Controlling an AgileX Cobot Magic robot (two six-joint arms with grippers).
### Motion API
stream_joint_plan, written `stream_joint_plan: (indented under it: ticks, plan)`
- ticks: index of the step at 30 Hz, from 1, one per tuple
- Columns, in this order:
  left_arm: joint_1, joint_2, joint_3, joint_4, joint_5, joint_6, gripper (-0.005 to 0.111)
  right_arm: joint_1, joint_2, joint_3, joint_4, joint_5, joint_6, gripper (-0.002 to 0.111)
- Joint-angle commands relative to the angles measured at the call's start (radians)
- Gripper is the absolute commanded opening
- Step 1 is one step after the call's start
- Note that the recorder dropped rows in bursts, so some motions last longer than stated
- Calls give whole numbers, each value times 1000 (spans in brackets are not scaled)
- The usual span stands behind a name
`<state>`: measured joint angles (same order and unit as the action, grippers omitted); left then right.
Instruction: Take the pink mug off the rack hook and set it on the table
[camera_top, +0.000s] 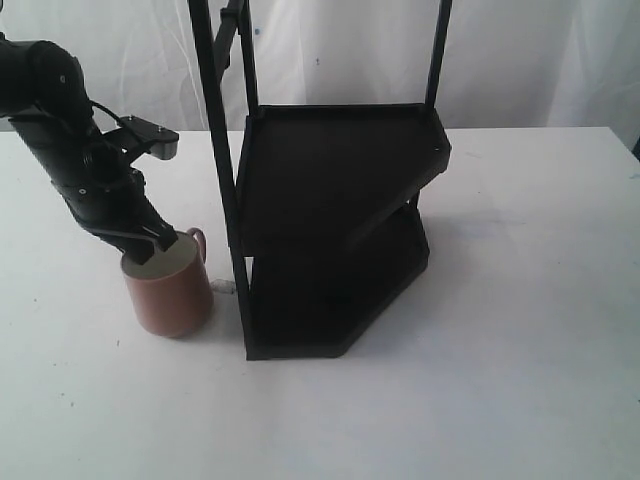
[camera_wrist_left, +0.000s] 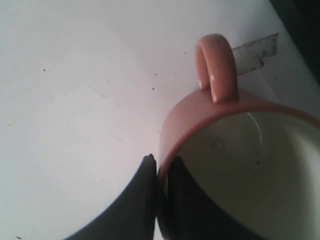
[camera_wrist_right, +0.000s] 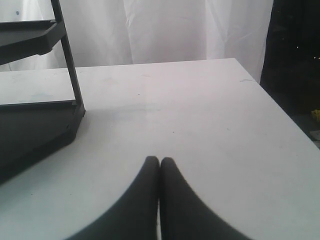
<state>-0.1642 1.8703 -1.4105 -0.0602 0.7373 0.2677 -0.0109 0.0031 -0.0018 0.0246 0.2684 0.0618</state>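
The pink mug (camera_top: 170, 296) stands upright on the white table (camera_top: 500, 350), just left of the tall black rack (camera_top: 335, 190), with its handle turned toward the rack. My left gripper (camera_top: 155, 243) is shut on the mug's rim, one finger inside and one outside. The left wrist view shows the pink mug (camera_wrist_left: 220, 120), its cream inside and my left gripper (camera_wrist_left: 160, 162) pinching the wall. A short black hook arm (camera_top: 231, 30) sticks out near the rack's top, with nothing on it. My right gripper (camera_wrist_right: 160, 161) is shut on nothing above the table (camera_wrist_right: 200, 115); the exterior view does not show it.
A small strip of pale tape (camera_top: 225, 286) lies on the table between the mug and the rack's front post (camera_top: 225, 180). The tape (camera_wrist_left: 255, 52) also shows past the mug handle. The rack's lower shelf (camera_wrist_right: 35, 125) sits to one side of my right gripper.
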Motion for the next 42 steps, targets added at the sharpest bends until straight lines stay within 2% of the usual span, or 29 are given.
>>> stream_joint_plan:
  ticks: [1,3,4,6,8,13,17,25,27,29,32,36,39,42]
  plan:
    - [1,12,3,-22,17,-2,12,1,-3,2,5,-4,1,0]
    - [1,12,3,-22,17,-2,22,1,-3,2,5,-4,1,0]
    - [1,12,3,-24,21,-2,31,1,-3,2,5,-4,1,0]
    - [1,12,3,-24,31,-2,39,1,-3,2,5,-4,1,0]
    - [1,12,3,-24,35,-2,42,1,-3,2,5,-4,1,0]
    - [1,-47,1,-16,41,-2,42,1,-3,2,5,-6,1,0]
    - [1,-182,1,31,69,-16,42,1,-3,2,5,-4,1,0]
    - [1,-420,1,233,174,-222,41,1,-3,2,5,-4,1,0]
    - [1,-459,1,324,220,-291,37,1,-3,2,5,-4,1,0]
    - [1,-482,3,414,272,-365,26,1,-3,2,5,-6,1,0]
    - [1,-517,49,544,287,-411,1,1,-3,2,5,-6,1,0]
    - [38,-592,194,631,238,-519,0,1,-3,2,5,-6,1,0]
    - [101,-678,351,636,90,-594,0,1,-3,2,5,-6,1,0]
    - [179,-814,529,705,-92,-759,0,1,-3,2,5,-4,1,0]
